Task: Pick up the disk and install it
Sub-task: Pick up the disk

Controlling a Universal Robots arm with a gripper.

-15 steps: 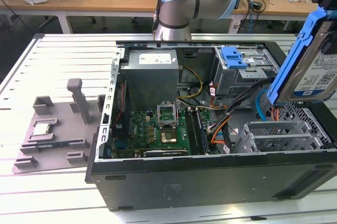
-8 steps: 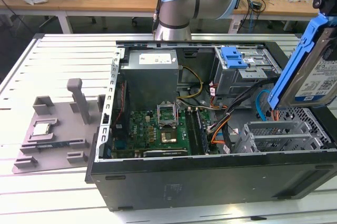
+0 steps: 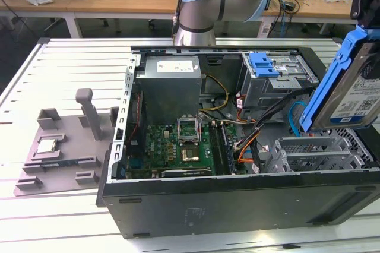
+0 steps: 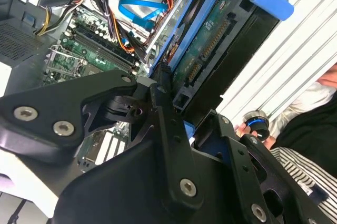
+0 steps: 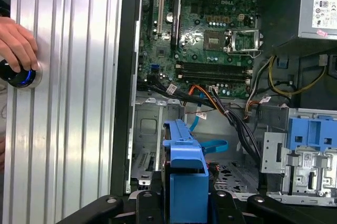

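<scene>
So the pick-up half looks done to me. The gripper [image 4: 189,95] has the disk [image 3: 355,101] clamped, jaws closed on it across its flat faces with the blue carrier frame sticking out past them. In the second wrist view you're looking at the circuit-board side of the disk [image 4: 210,40] with its connector row, and in the first wrist view you get it edge-on, just the blue carrier [image 5: 184,171] poking out between the jaws.

The disk is up in the air above the open computer case [image 3: 237,196], at the end of the case on the exterior view's right. It's tilted steeply, label facing out, and not touching anything in the case. Inside the case, right below it, is the grey drive cage [image 3: 314,152] with open slots, and a loose blue cable [image 3: 294,119] curls just beside that cage. The motherboard [image 3: 178,143] is further along the case floor, well apart from the disk. A blue bracket [image 3: 264,64] sits in the bay at the case's far wall.

My read is that this is the carry/approach bit of the install, not the seating. Getting it in would call for taking that tilt out, squaring the carrier with a cage slot, and keeping clear of the blue cable and the wire bundle near it.

Also, outside the case on the slatted surface [image 5: 68,103], a person's hand [image 5: 16,42] rests on a round knob [image 5: 21,77] with a blue glow.
</scene>
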